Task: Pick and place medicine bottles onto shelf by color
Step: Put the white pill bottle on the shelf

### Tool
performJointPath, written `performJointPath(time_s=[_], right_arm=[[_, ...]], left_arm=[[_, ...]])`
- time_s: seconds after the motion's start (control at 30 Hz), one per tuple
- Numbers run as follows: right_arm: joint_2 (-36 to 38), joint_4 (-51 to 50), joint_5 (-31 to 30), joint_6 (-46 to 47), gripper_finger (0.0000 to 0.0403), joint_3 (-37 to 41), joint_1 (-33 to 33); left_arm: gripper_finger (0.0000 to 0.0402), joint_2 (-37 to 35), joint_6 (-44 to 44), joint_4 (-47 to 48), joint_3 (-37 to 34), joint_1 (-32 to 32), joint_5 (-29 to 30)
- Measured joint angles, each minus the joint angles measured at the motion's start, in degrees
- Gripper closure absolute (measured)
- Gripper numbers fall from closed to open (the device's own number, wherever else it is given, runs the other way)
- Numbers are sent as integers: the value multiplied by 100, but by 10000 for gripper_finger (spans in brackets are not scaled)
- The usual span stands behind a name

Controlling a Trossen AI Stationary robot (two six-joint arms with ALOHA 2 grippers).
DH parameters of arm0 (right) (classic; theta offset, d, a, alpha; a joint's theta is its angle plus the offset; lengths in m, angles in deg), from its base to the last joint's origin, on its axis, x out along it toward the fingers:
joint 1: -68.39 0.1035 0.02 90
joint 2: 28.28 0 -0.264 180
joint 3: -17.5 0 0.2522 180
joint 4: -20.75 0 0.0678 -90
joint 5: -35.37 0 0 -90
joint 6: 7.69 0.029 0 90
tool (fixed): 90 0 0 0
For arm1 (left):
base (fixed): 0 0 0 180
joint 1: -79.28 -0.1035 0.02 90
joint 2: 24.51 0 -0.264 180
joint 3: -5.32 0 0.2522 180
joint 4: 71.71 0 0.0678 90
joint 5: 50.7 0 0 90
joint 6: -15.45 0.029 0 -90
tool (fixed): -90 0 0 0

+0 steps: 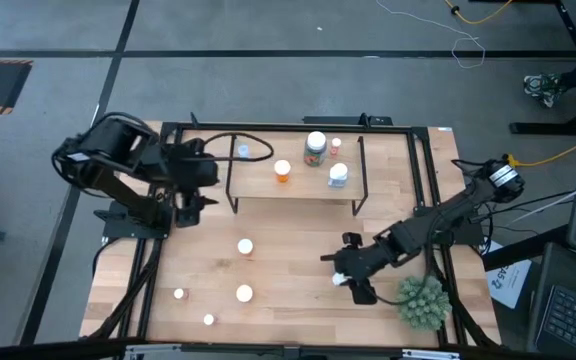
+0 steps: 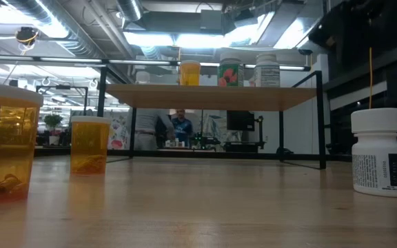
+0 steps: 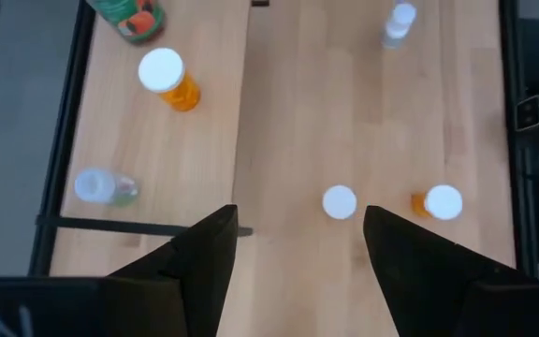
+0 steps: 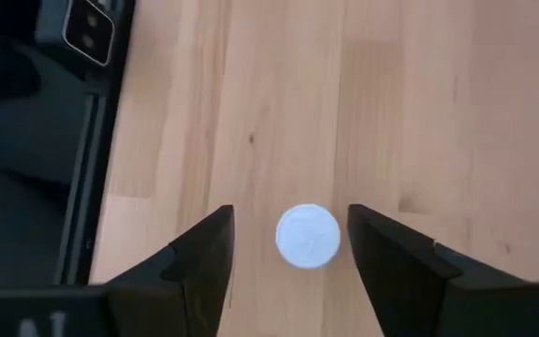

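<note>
The right gripper point(image 1: 346, 272) sits low over the counter point(image 1: 288, 250) near its right front, beside the spiky green plant point(image 1: 421, 301), with its jaws about half open and empty; in the right wrist view a white-capped bottle point(image 4: 308, 236) stands upright below the two fingers point(image 4: 199, 271), not yet touched on either side. The step in hand looks like the pick of this bottle: the jaws are lined up above it but have not closed. The next move would call for coming down a little further, keeping the cap centred, and closing evenly so the bottle is not tipped, then lifting and carrying it to the shelf point(image 1: 258, 180) at the back of the counter. There an orange bottle point(image 1: 282, 171), a larger jar point(image 1: 315, 148), a small bottle point(image 1: 336, 146) and a white bottle point(image 1: 338, 176) already stand, so the placement should go beside the matching colour. The left gripper point(image 3: 293, 257) waits at the shelf's left end, its jaws open and holding nothing. Several more bottles remain on the counter's front left point(image 1: 245, 246), so by this reckoning the task is under halfway done.
</note>
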Motion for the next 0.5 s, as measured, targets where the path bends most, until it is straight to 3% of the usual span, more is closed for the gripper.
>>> performJointPath(time_s=[0.27, 0.5], right_arm=[[-396, 6, 226, -460, 148, -2, -97], [-646, -1, 219, -927, 145, -2, -97]], left_arm=[[173, -250, -268, 0, 0, 334, 51], [173, -249, -272, 0, 0, 524, 93]])
